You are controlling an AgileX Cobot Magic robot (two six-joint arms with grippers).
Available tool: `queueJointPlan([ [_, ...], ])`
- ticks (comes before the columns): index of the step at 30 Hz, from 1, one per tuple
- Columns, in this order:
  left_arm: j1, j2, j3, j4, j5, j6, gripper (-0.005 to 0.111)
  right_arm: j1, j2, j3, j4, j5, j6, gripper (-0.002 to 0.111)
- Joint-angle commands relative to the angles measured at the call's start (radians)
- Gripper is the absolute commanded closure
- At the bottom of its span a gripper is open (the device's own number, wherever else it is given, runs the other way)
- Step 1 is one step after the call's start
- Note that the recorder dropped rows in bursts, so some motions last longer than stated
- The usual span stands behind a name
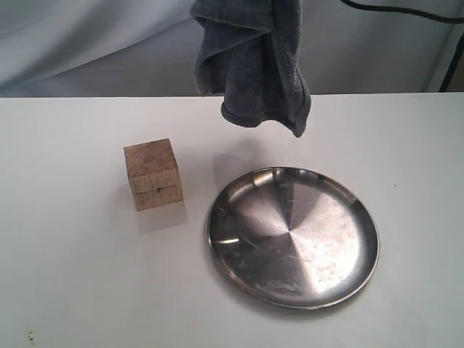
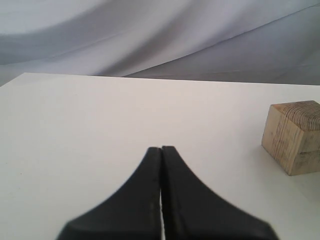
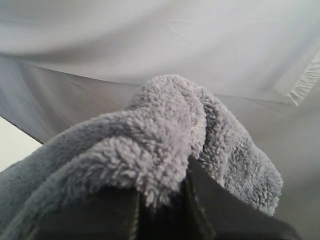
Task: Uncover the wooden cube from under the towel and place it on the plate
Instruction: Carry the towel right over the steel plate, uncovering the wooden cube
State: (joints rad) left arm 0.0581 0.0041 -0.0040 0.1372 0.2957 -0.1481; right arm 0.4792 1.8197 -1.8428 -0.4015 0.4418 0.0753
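Observation:
The wooden cube point(image 1: 152, 175) stands bare on the white table, left of the steel plate point(image 1: 293, 235); it also shows at the edge of the left wrist view point(image 2: 294, 136). The grey fluffy towel point(image 1: 254, 61) hangs in the air above the table's back edge, behind the plate. Its top runs out of the exterior view, so the right gripper is hidden there. In the right wrist view my right gripper point(image 3: 165, 192) is shut on a fold of the towel point(image 3: 160, 145). My left gripper point(image 2: 161, 150) is shut and empty, low over the table, well apart from the cube.
A grey-white cloth backdrop point(image 1: 87, 43) hangs behind the table. A dark cable point(image 1: 406, 11) crosses the upper right corner. The white table point(image 1: 72, 290) stretches bare to the left and front of the cube.

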Motion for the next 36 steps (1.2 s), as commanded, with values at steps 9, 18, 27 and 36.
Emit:
queueJointPlan([
  [9, 0.001, -0.004, 0.004, 0.0, -0.007, -0.004, 0.107, -0.072, -0.009, -0.003, 0.058, 0.068, 0.005, 0.108],
  [18, 0.001, -0.004, 0.004, 0.0, -0.007, -0.004, 0.107, -0.071, -0.009, -0.003, 0.161, 0.154, -0.181, 0.108],
  [27, 0.001, -0.004, 0.004, 0.0, -0.007, -0.004, 0.107, -0.095, -0.009, -0.003, 0.146, 0.248, -0.249, 0.108],
  [36, 0.001, -0.004, 0.004, 0.0, -0.007, -0.004, 0.107, -0.275, -0.009, -0.003, 0.12, 0.334, -0.245, 0.108],
])
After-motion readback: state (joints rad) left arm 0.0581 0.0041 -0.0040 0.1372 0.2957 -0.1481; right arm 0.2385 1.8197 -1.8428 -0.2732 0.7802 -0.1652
